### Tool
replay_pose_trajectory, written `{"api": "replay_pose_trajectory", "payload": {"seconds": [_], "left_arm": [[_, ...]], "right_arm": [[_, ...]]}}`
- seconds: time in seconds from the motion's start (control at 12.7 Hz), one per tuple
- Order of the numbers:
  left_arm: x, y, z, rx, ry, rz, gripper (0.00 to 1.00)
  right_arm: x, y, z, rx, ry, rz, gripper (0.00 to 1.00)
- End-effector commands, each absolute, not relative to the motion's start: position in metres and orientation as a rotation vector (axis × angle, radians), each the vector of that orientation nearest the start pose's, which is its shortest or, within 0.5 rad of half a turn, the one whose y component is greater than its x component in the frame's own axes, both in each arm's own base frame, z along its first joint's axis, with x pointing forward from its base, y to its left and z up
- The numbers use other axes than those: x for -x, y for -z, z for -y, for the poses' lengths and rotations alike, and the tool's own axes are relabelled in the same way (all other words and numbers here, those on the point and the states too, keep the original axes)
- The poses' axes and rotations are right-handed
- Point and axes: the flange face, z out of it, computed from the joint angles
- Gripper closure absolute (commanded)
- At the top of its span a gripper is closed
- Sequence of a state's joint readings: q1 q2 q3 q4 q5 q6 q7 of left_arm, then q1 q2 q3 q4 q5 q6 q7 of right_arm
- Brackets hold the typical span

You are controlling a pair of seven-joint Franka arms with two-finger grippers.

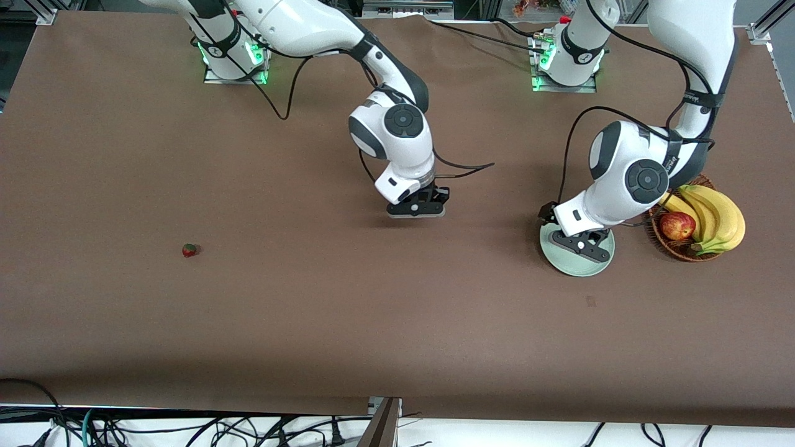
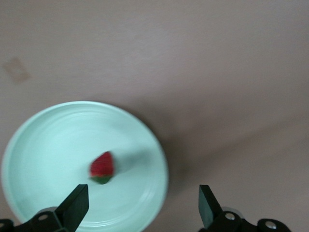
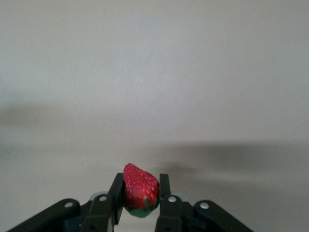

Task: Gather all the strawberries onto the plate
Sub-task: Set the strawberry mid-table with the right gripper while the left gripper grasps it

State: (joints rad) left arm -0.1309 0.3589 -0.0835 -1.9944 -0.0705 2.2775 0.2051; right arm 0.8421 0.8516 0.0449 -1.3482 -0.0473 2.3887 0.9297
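**Between the fingers: one berry held, one dropped, one waiting**

Between the two closed fingers of the right gripper (image 3: 140, 205) sits a strawberry (image 3: 140, 191). The fingers press on its two sides, and its green cap points down toward the gripper. This gripper hangs over the bare middle of the table (image 1: 310, 310).

A strawberry is small and light, so lifting it is easy. It is also soft, and I think a hard squeeze would squash it. Its skin is bumpy, which should help it not slip. The best place to hold looks like the fat middle, one finger on each side, just as it is held now.

A second strawberry (image 2: 102, 167) lies on the plate (image 2: 48, 140), just ahead of the left gripper's (image 2: 142, 205) fingertips (image 2: 77, 203). Those fingers are spread wide apart and hold nothing. The left gripper hangs low over the plate. It looks like this berry is already done.

A third strawberry (image 1: 189, 250) lies alone on the table, well apart from both grippers, toward the right arm's end.

Just beside the plate is a basket (image 1: 661, 245) with an apple (image 1: 677, 225) and bananas (image 1: 714, 217). They are not part of the job.
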Motion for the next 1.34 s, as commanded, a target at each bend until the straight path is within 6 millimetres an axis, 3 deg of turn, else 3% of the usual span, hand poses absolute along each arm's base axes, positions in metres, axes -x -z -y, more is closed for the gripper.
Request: {"api": "replay_pose_trajectory", "payload": {"seconds": [0.0,0.16,0.24,0.39,0.47,0.71,0.86,1.02,1.26], "left_arm": [[-0.581,-0.282,0.157,3.210,-0.132,-0.533,0.00],[-0.577,-0.279,0.168,3.215,-0.137,-0.523,0.00],[-0.574,-0.279,0.173,3.218,-0.136,-0.534,0.00],[-0.571,-0.285,0.188,3.254,-0.129,-0.514,0.00],[-0.568,-0.286,0.196,3.265,-0.139,-0.440,0.00],[-0.561,-0.293,0.213,3.275,-0.141,-0.361,0.00],[-0.553,-0.290,0.237,3.277,-0.157,-0.288,0.00],[-0.541,-0.276,0.267,3.268,-0.180,-0.088,0.00],[-0.515,-0.253,0.319,3.247,-0.222,0.094,0.00]], "right_arm": [[-0.465,-0.202,-0.602,3.012,0.222,-0.013,0.78],[-0.459,-0.191,-0.605,3.016,0.213,0.004,0.77],[-0.457,-0.188,-0.607,3.013,0.215,0.009,0.70],[-0.461,-0.196,-0.605,3.006,0.229,0.015,0.00],[-0.470,-0.204,-0.600,3.005,0.252,0.013,0.00],[-0.510,-0.263,-0.575,2.965,0.329,-0.053,0.00],[-0.541,-0.297,-0.541,2.992,0.333,0.021,0.00],[-0.570,-0.321,-0.502,3.042,0.312,0.110,0.00],[-0.617,-0.333,-0.432,3.100,0.290,0.064,0.00]]}}
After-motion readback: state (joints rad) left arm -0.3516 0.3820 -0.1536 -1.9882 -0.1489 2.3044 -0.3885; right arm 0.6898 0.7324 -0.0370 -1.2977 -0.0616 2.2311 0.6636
